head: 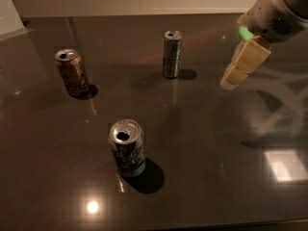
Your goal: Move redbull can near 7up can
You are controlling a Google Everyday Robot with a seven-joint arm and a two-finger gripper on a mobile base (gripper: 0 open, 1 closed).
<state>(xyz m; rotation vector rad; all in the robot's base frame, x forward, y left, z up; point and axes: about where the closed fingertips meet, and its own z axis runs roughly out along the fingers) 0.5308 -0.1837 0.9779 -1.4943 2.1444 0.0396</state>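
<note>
Hovering over right part of dark bench (202,129), tool (230,82) is pointing down and leftward, touching no can. Spread or pressed together: cannot tell. Redbull can (172,54) is standing upright on bench, left of tool and apart from it. 7up can (127,148) is standing upright farther left of tool and toward camera, well apart from redbull can. Brown-gold can (72,72) is standing farthest left of tool.
</note>
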